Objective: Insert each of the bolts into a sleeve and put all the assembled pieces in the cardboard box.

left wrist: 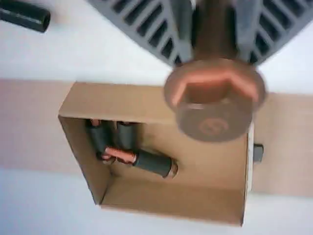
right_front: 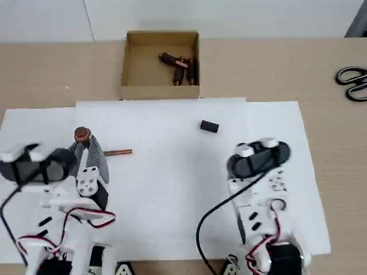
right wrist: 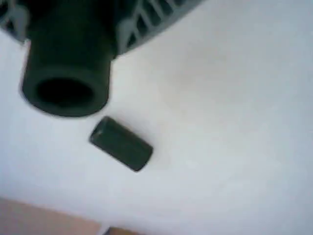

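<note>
My left gripper [right_front: 85, 144] is shut on a copper bolt [right_front: 82, 135] near the left of the white paper, the bolt's hex head [left wrist: 214, 98] sticking out past the grey fingers [left wrist: 142, 22]. A second copper bolt [right_front: 117, 152] lies flat just right of it. My right gripper [right wrist: 68, 29] is shut on a black sleeve [right wrist: 66, 83] whose open end faces the camera. A loose black sleeve [right_front: 209, 126] [right wrist: 121, 144] lies on the paper ahead of the right arm [right_front: 258, 157]. The cardboard box [right_front: 132, 63] [left wrist: 161, 100] stands at the back and holds several assembled pieces [right_front: 179, 67] [left wrist: 139, 159].
White paper [right_front: 172, 195] covers the table's near half. Scissors [right_front: 352, 83] lie at the far right edge on bare wood. Cables [right_front: 218, 212] trail from both arms near the front edge.
</note>
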`<state>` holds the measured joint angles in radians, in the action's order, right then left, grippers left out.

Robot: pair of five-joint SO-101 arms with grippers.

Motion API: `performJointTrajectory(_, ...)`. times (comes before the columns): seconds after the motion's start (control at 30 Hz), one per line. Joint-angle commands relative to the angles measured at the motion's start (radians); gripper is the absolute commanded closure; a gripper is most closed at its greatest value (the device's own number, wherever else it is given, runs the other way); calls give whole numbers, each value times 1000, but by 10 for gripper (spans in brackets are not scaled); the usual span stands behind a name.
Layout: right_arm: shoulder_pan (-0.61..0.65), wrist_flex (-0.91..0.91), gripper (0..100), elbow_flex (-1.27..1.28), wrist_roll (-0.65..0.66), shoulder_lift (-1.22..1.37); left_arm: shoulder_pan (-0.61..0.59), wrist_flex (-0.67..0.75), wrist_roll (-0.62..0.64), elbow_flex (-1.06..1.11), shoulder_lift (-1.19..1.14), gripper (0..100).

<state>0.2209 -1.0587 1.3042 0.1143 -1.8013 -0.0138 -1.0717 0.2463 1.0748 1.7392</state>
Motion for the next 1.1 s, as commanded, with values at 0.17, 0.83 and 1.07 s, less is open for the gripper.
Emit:
performJointTrajectory(0.17, 297, 297, 995, 180, -15, -10, 25, 172, 120, 127, 72, 995)
performJointTrajectory(0.83, 522, 518, 995, 313, -17, -10, 351, 433, 249, 318, 71, 995)
performJointTrajectory(1.07, 533, 532, 995, 313, -17, -10, 405, 431, 249, 341, 71, 995)
